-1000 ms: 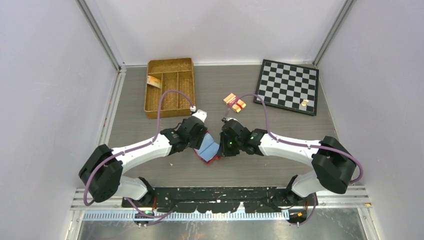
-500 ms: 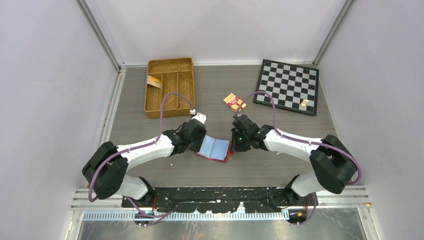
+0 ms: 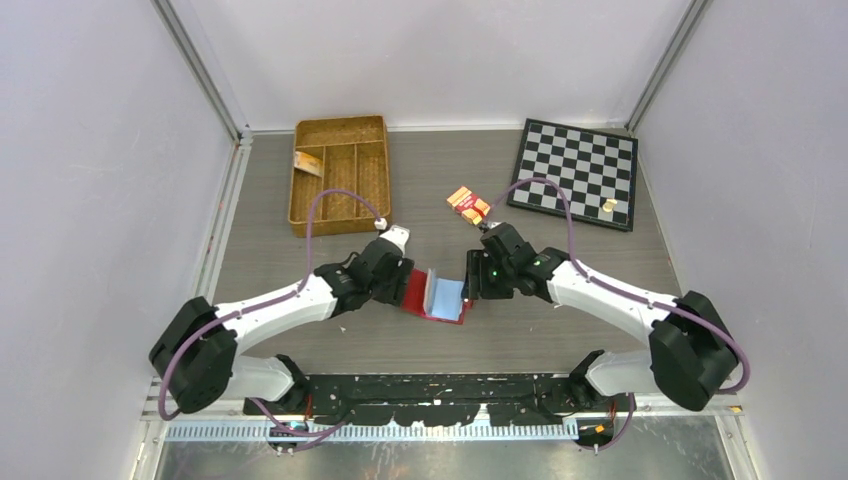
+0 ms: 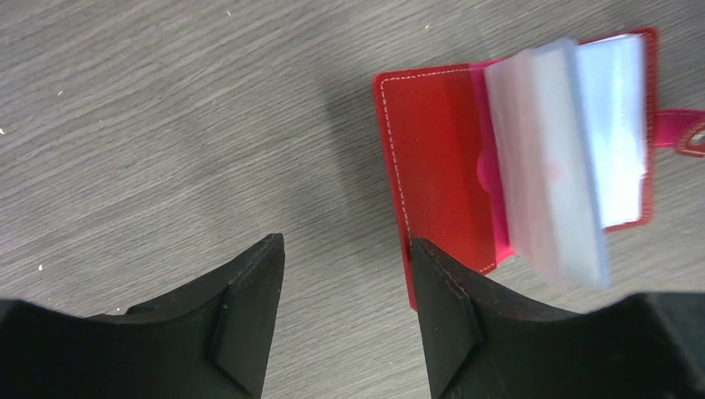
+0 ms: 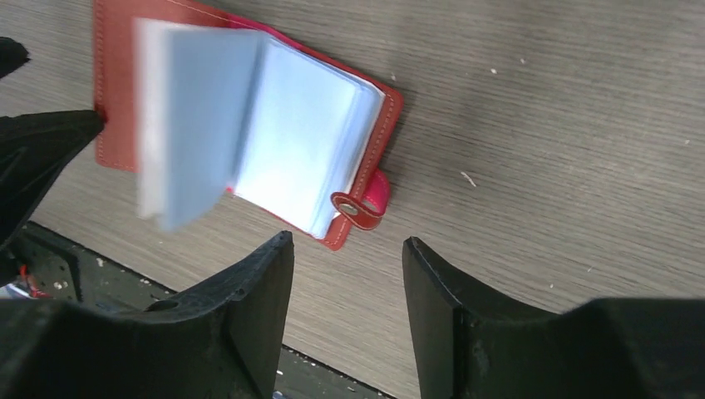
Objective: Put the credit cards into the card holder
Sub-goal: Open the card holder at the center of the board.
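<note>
The table (image 3: 430,170) carried a wicker tray (image 3: 372,160) far left and a chessboard (image 3: 570,170) far right. Nearer the arms, the holder (image 3: 415,290) lay open with its red cover flat and its clear sleeves (image 4: 549,166) fanned half upright. The left gripper (image 4: 345,258) and right gripper (image 5: 347,249) flanked it, both spread wide and empty. One card (image 3: 307,163) lay in the tray's left compartment; a small pale chess piece sat on the chessboard. Probably best: one claw pins the cover and steadies a sleeve, while the other fetches a card and slides it in edge-first.
</note>
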Robot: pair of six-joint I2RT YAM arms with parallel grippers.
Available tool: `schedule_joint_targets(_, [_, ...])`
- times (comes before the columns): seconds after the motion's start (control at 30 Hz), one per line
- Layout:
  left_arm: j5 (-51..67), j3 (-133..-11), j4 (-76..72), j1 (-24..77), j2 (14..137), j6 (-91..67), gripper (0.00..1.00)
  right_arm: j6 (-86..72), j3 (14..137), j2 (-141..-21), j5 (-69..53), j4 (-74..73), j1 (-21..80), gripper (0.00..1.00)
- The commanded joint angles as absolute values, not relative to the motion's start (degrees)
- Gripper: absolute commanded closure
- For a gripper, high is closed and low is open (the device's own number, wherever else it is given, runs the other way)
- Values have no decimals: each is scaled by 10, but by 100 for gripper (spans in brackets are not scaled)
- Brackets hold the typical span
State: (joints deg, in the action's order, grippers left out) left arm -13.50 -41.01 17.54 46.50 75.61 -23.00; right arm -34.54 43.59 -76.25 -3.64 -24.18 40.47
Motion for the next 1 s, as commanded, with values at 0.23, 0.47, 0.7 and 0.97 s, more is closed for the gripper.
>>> schedule_joint_targets(0.23, [-100,-443,170,464,709,-252,39,-364,465,-805,-83,-171,404,61])
schedule_joint_targets(0.47, [-44,-447,119,464,720,-274,37,-384,453,-827,-100,-130,404,61])
schedule_joint_targets(0.7, [-3,-459,66,464,767,-295,35,-422,427,-854,-112,-82,404,58])
schedule_joint_targets(0.97, [29,-462,31,464,801,-308,27,-434,418,-872,-113,-60,404,56])
